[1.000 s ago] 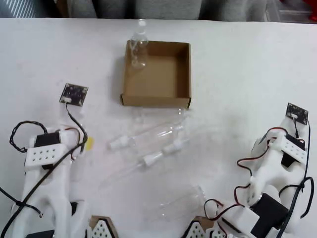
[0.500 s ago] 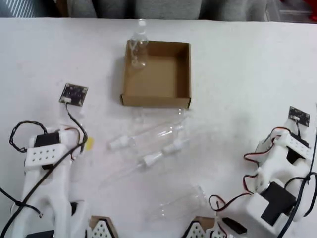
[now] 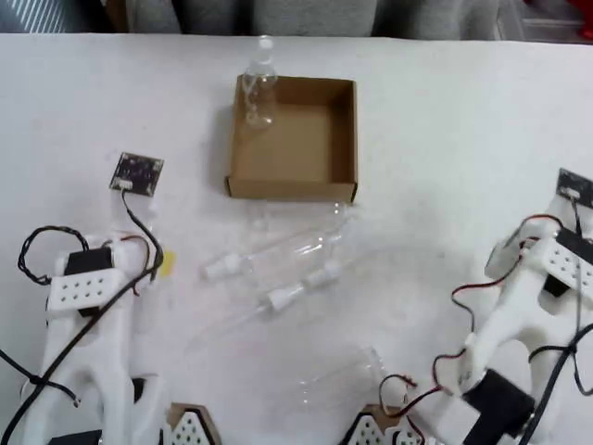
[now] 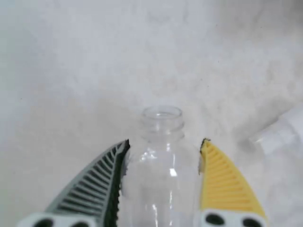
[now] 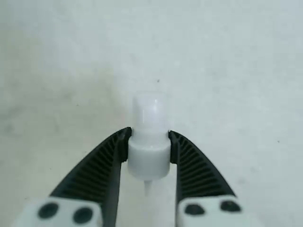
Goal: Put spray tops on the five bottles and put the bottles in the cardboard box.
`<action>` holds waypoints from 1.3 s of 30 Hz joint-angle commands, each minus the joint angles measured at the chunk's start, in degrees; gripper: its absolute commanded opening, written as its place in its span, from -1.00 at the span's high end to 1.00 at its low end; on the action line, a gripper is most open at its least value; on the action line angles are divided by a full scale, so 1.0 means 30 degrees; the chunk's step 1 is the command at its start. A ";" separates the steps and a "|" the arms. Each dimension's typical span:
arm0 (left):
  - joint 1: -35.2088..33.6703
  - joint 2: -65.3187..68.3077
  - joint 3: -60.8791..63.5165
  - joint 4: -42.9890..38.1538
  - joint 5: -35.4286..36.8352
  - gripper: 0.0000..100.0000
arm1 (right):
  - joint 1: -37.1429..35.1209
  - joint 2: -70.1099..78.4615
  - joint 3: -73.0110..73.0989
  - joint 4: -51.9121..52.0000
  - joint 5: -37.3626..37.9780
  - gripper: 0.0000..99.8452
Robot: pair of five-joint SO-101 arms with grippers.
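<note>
Spanning every edge, white bench (image 3: 445, 139), bare toward both far corners. At far centre, open cardboard box (image 3: 292, 189), upright bottle (image 3: 258, 88) at its far left corner. Just before its near wall, uncapped bottles (image 3: 287, 252) and loose spray tops lying jumbled across the middle; lone bottle (image 3: 338, 380) lying nearer the arm bases. Left tool (image 4: 164, 142) clamped round an uncapped bottle (image 4: 162, 123). Right tool (image 5: 149, 132) pinched tight on a spray top (image 5: 149, 146)

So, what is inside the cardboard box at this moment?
One clear bottle stands in the far left corner of the cardboard box, its top above the rim. The rest of the visible floor is bare. The near wall hides a strip.
</note>
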 commanded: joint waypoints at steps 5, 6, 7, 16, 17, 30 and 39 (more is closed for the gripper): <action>0.2740 -0.0835 -0.2286 -0.2930 0.4103 0.74 | -0.3560 -0.5026 -0.1172 0.2388 0.0000 0.96; 0.3179 -0.0835 -0.2579 -0.3311 0.4396 0.74 | -0.3766 -0.5817 -0.1172 0.2505 0.0000 0.96; 0.3590 -0.0835 -0.2784 -0.3663 0.4630 0.74 | -0.3912 -0.6667 -0.1172 0.2564 0.0000 0.96; 0.8278 -0.4996 -0.0469 -0.7355 0.6505 0.74 | -0.3971 -1.2703 -0.1084 0.0982 0.0000 0.95; 0.8806 -0.5934 0.0117 -0.7824 0.6681 0.74 | -0.3971 -1.2879 -0.1055 0.0366 0.0000 0.95; 1.3963 -1.4139 0.7678 -1.3744 0.8059 0.74 | -0.9128 -1.3084 -0.1172 -0.6256 -0.7238 0.95; 1.4110 -1.8505 1.2366 -1.5443 0.7941 0.74 | -1.4696 -1.3084 -0.1758 -1.0799 -0.7560 0.95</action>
